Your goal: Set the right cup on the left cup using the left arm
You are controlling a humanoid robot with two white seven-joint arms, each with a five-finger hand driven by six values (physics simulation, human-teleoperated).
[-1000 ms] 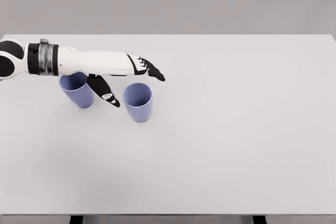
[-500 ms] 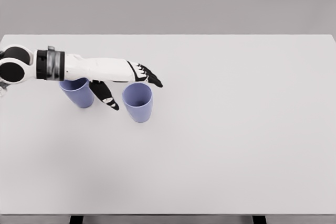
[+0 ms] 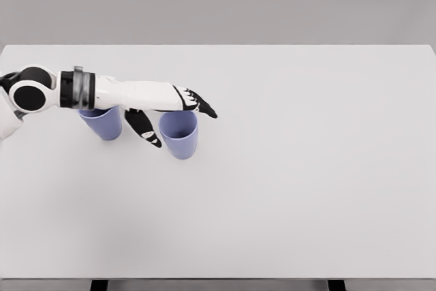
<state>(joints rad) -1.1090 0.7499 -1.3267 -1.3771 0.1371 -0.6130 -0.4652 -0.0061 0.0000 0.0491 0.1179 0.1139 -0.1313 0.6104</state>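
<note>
Head view of a white table carrying two lavender cups, both upright with mouths open, standing in the half nearer the left edge, toward the far side. Left cup is partly covered by the forearm; right cup stands apart from it, nearer the middle. One arm is visible, entering from the left edge. Left hand is open and holds nothing: fingers extended over the right cup's far rim, thumb pointing down between the two cups.
</note>
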